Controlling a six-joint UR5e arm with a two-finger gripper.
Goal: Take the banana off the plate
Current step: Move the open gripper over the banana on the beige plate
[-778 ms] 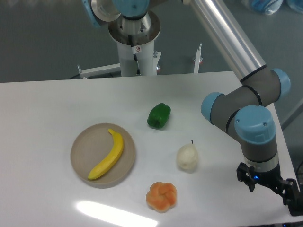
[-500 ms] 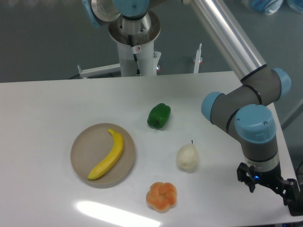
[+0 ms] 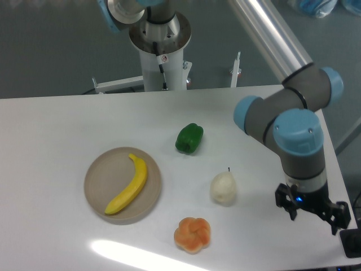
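— Around the target?
— Bright yellow, gently curved banana (image 3: 127, 186) lying diagonally on the round beige-tan plate (image 3: 98, 176), stem end up and away, at the left of the white glossy surface (image 3: 56, 130). Well to the right of the plate: a glossy green bell pepper (image 3: 189, 138) farther back, a whitish matte pear (image 3: 223, 188) with a thin dark stem, and an orange lobed, pumpkin-like piece (image 3: 192, 235) nearest the front edge. Nothing lying on or touching the banana; pear and orange piece sitting between plate and arm.

— And the tool?
— Black two-finger tool (image 3: 312, 206) low at the far right, near the surface's edge, well apart from the plate. Holding nothing visible. Fully open, fingers visibly spread.

— Different from a moment ago?
— Shifted slightly left and up in view, along with the grey-and-blue wrist joints (image 3: 299, 135). Fruit and plate unmoved.

— Textures?
— Smooth skin on the banana, low plain rim on the plate, bright glare patch on the surface near the front.
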